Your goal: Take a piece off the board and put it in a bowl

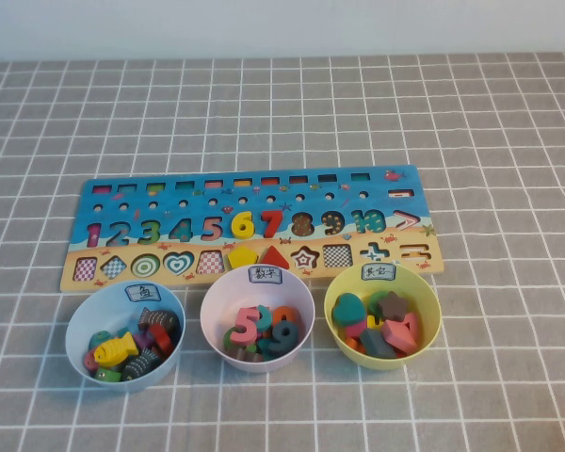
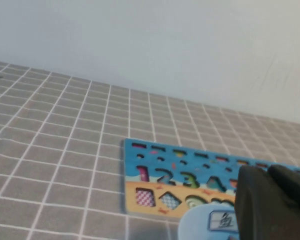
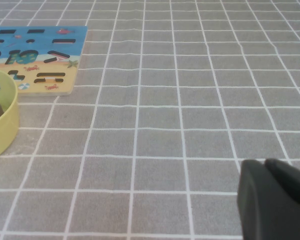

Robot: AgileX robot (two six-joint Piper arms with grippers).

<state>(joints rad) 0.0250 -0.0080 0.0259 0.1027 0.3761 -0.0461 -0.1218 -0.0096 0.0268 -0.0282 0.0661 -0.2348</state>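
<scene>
Nothing is picked yet: the 6 (image 1: 242, 224) sits in the board (image 1: 122, 231). The left gripper (image 2: 270, 172), jaws together, and the right gripper (image 3: 267, 165), jaws looking together, hang clear. Next, one must open over the 6, then carry it to the pink bowl (image 1: 212, 299)

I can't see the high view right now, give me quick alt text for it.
The yellow 6 still sits on the board, which lies behind three filled bowls: light blue bowl, whitish-pink bowl, yellow-green bowl. Neither the left gripper nor the right gripper appears in this view.
</scene>
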